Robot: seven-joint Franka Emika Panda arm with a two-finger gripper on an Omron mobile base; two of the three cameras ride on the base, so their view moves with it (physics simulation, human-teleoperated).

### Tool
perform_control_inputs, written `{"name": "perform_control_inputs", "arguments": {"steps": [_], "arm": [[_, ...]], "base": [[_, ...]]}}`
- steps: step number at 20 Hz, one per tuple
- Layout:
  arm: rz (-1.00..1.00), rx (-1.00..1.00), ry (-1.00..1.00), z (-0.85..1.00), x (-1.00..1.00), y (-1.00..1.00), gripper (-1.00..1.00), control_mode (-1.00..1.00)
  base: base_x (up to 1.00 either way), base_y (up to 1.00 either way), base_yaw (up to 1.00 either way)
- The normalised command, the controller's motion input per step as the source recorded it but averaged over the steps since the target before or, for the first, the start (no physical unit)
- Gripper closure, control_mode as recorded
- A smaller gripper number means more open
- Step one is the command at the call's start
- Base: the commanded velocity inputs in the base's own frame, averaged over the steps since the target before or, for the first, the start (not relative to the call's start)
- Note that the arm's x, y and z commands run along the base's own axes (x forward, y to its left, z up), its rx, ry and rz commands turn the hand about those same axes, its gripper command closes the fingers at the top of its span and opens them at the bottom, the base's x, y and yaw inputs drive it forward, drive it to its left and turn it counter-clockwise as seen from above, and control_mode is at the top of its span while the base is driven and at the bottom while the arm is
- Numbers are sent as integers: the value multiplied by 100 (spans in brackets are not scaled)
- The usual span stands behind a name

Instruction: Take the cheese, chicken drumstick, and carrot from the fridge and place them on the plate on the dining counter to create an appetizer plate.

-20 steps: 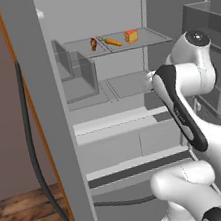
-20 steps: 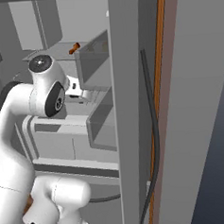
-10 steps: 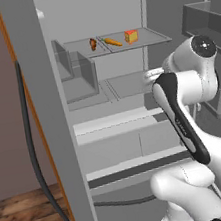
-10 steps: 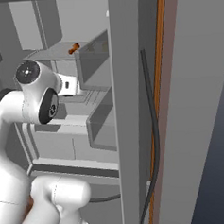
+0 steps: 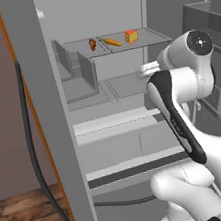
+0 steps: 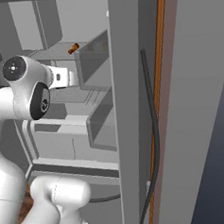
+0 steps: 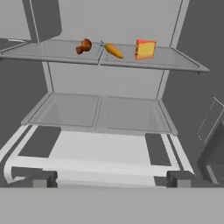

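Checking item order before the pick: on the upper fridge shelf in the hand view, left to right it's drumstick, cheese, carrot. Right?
Not quite. The hand view shows the chicken drumstick on the left, but the carrot lies in the middle and the cheese on the right, all three on the upper shelf of the fridge.

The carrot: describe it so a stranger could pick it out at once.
Look inside the open fridge at its upper shelf, where three small foods sit in a row. The carrot is the middle one, between the chicken drumstick and the cheese. It is the slim, tapered orange stick, not the dark brown lump or the chunky yellow-orange wedge.
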Motion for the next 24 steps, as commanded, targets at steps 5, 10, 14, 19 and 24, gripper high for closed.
{"name": "perform_control_inputs", "arguments": {"steps": [5,10,14,19,24], "arm": [[0,0,0,23,7,0,-100,-100],[0,0,0,17,20,0,-100,-100],[-2,0,0,7,26,0,-100,-100],[-3,0,0,3,30,3,-100,-100],[-4,0,0,0,35,3,-100,-100]], "base": [[0,0,0],[0,0,0],[0,0,0],[0,0,0],[0,0,0]]}}
